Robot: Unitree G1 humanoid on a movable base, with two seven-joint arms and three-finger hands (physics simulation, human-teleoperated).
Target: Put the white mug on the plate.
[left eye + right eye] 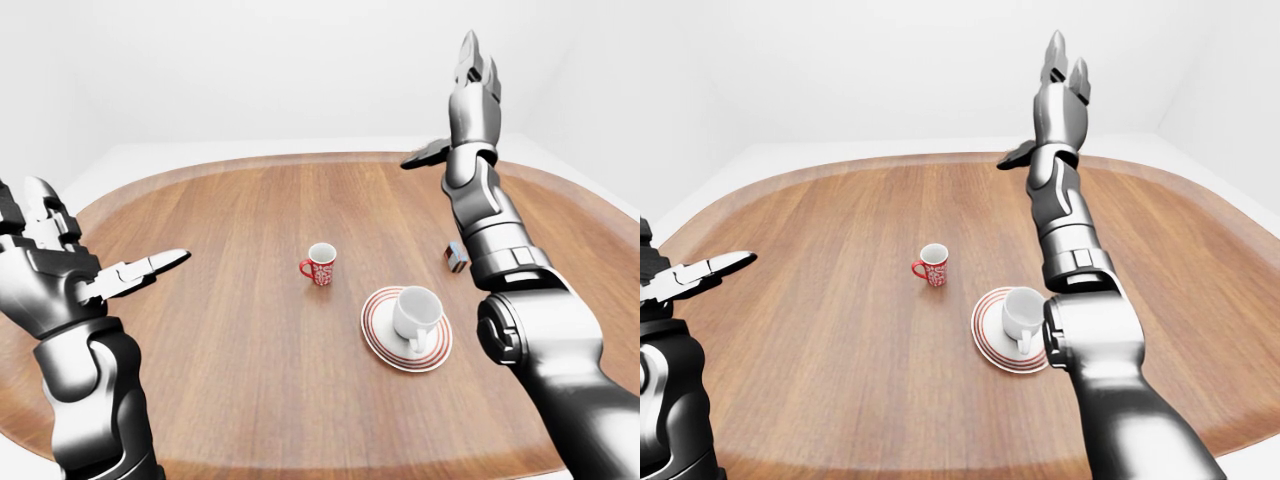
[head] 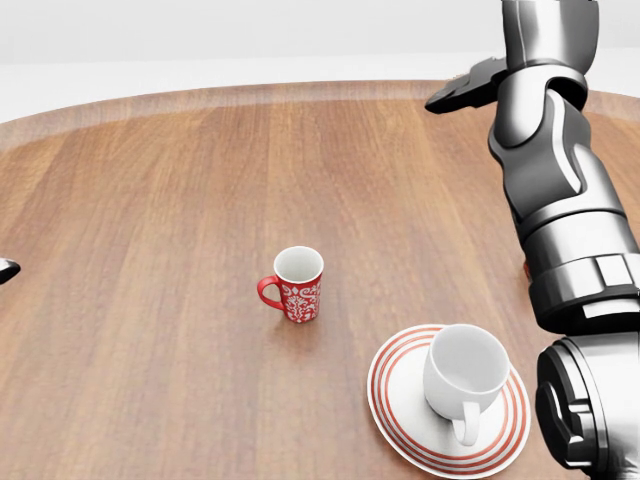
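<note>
The white mug (image 2: 464, 377) stands upright on the red-ringed plate (image 2: 396, 403), its handle toward the bottom of the head view. A red patterned mug (image 2: 296, 284) stands on the wooden table to the left of the plate. My right hand (image 1: 474, 78) is raised high above the table, fingers open and pointing up, holding nothing. My left hand (image 1: 70, 262) is open and empty at the left of the left-eye view, well away from both mugs.
The wooden table (image 1: 230, 330) is rectangular and flat. A small dark block (image 1: 456, 256) lies on it right of the red mug, partly behind my right forearm. White floor and walls surround the table.
</note>
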